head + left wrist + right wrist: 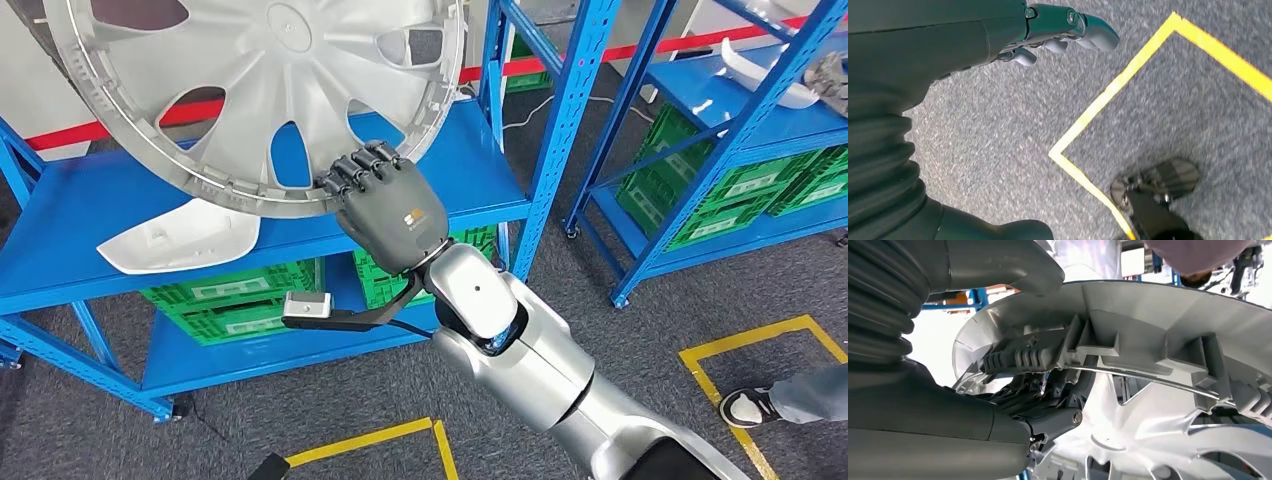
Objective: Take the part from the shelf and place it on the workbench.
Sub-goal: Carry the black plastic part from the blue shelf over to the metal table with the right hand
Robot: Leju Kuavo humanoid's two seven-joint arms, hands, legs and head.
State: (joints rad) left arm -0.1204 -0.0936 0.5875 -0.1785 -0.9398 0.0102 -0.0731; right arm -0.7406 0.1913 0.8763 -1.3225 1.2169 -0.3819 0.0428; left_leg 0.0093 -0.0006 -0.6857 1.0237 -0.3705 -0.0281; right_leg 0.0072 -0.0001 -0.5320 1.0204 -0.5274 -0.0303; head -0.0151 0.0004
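Note:
A large silver wheel cover (265, 75) with oval cut-outs is held up in front of the blue shelf (110, 225). My right hand (385, 205) grips its lower rim, fingers curled over the edge. The right wrist view shows the same cover (1168, 340) from its ribbed inner side, with my dark fingers (1048, 400) hooked under the rim and its wire ring. My left hand (1058, 32) hangs over grey carpet, fingers slightly apart and holding nothing.
A white curved part (180, 240) lies on the blue shelf, with green crates (240, 300) on the level below. A second blue rack (740, 150) stands at right with more green crates. Yellow floor tape (770, 340) and a person's shoe (745, 405) are at lower right.

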